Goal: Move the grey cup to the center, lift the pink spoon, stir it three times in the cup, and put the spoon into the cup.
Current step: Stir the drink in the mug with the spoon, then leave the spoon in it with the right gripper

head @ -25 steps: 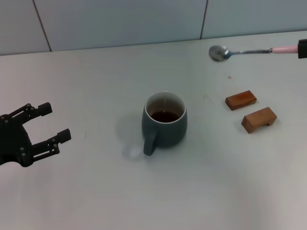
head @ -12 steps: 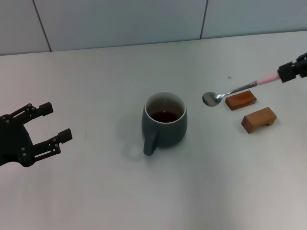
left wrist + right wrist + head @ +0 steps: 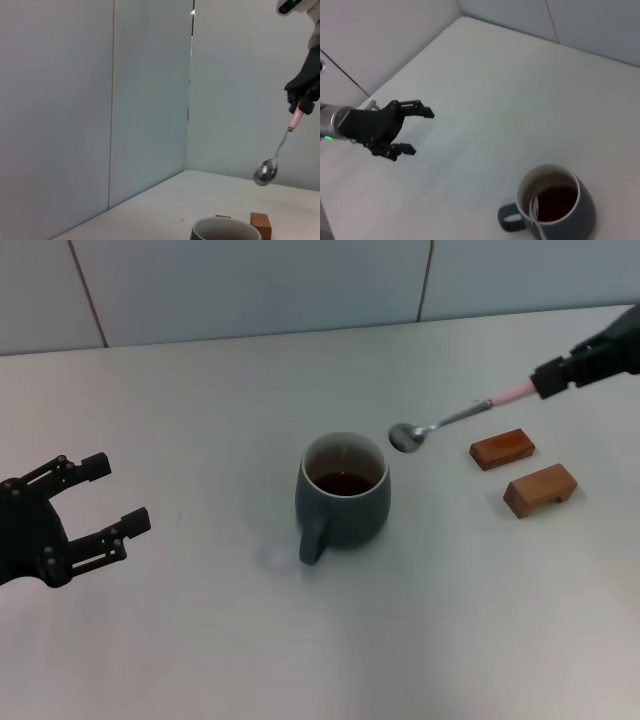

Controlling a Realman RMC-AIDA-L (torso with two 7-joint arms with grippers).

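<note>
The grey cup point(image 3: 342, 498) stands mid-table with dark liquid inside and its handle toward me; it also shows in the right wrist view point(image 3: 555, 205) and its rim in the left wrist view point(image 3: 226, 230). My right gripper point(image 3: 555, 375) is shut on the pink handle of the pink spoon point(image 3: 455, 420) and holds it in the air, bowl just right of the cup's rim. The spoon hangs above the cup in the left wrist view point(image 3: 272, 162). My left gripper point(image 3: 100, 502) is open and empty at the table's left.
Two brown wooden blocks point(image 3: 502, 448) point(image 3: 540, 489) lie to the right of the cup, below the held spoon. A tiled wall point(image 3: 250, 285) runs along the back of the table.
My right gripper has carried the spoon leftward, from the far right edge toward the cup; its bowl is now close to the cup's right rim. The left gripper and cup have not moved.
</note>
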